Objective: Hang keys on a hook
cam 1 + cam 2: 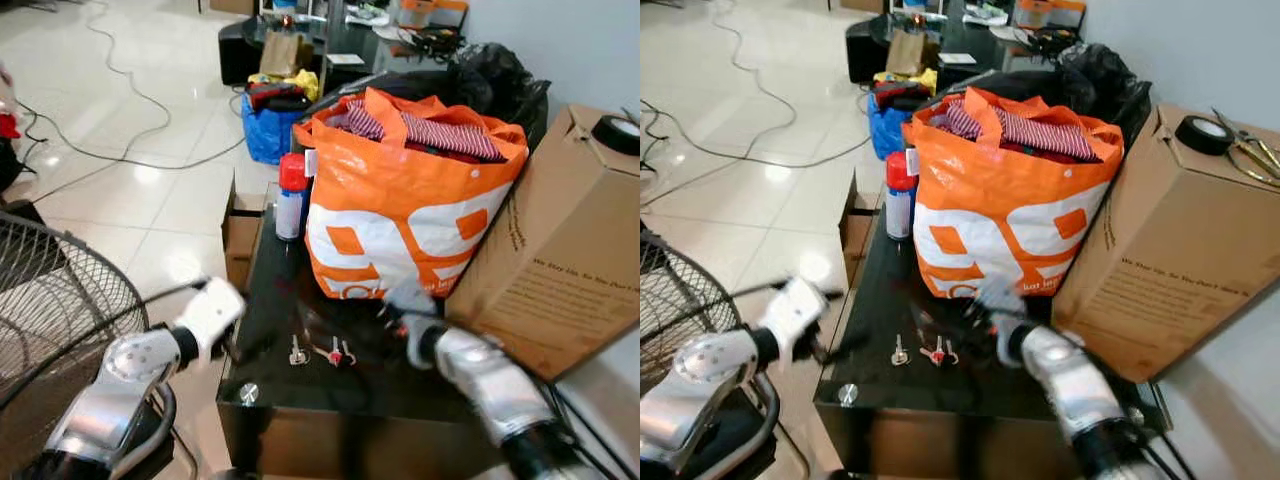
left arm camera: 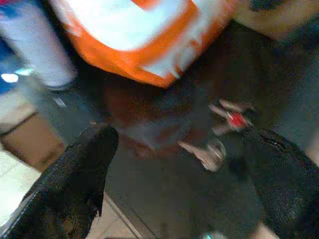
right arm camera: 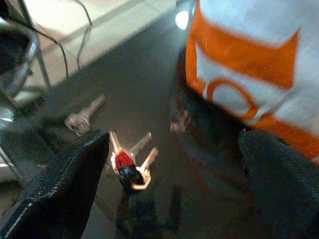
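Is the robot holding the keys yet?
No. Both grippers, left and right, are open and hold nothing; the keys lie on the black table.

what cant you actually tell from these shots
- Hook: I cannot find one in these pictures.
- Keys: blurred in both wrist views and small in the eye views, so the count is unclear. A single key lies apart on the black table.
- Right gripper: motion-blurred in the eye views.
- Orange bag: it hides the table behind it.
- Box: print too small to read.
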Motion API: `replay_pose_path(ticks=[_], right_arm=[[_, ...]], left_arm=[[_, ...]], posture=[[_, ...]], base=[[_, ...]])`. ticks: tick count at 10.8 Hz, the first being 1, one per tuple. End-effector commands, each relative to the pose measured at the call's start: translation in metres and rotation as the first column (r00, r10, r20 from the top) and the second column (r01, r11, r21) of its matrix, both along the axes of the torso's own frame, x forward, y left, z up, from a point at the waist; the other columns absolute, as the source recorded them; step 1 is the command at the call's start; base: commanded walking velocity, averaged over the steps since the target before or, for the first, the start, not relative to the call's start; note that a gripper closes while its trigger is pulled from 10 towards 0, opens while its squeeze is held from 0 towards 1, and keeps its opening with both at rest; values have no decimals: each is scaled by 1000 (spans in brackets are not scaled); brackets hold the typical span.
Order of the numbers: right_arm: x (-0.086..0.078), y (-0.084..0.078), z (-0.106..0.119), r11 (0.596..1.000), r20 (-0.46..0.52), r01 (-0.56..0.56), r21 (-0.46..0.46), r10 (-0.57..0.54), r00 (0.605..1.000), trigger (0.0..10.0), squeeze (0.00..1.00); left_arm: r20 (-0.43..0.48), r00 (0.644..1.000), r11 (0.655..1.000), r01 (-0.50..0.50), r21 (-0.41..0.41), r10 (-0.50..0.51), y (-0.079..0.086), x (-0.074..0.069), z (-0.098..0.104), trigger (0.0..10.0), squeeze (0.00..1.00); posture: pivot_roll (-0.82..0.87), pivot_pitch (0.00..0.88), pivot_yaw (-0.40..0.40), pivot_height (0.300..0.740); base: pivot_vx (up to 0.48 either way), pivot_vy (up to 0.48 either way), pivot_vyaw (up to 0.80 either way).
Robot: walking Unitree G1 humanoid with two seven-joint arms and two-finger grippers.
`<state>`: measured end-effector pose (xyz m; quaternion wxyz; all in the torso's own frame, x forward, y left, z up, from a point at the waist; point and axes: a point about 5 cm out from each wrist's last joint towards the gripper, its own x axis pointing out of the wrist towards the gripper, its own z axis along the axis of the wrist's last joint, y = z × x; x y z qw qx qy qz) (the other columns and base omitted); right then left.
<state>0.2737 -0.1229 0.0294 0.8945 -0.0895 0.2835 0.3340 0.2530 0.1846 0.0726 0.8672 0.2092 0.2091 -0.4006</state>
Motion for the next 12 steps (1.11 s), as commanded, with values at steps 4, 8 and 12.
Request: replay_pose_path(ticks=[4, 8, 12], right_arm=[[1, 1, -21, 998, -48, 25, -57, -28, 998, 10000, 0], [-5, 20, -41, 999, -140, 41, -32, -45, 989, 10000, 0], [-9, 30, -50, 996, -159, 89, -8, -90, 983, 4941, 0]], left_arm=[[-64, 989, 991, 131, -18, -132, -19, 7, -12, 10000, 59], [-154, 970, 981, 194, 13, -189, -33, 8, -33, 10000, 59], [-214, 955, 976, 215, 24, -205, -27, -5, -41, 10000, 67]], posture=[[-57, 0, -128, 740], [-57, 0, -157, 740], [-41, 50, -187, 740]], base=[[0, 0, 0], [0, 0, 0], [0, 0, 0]])
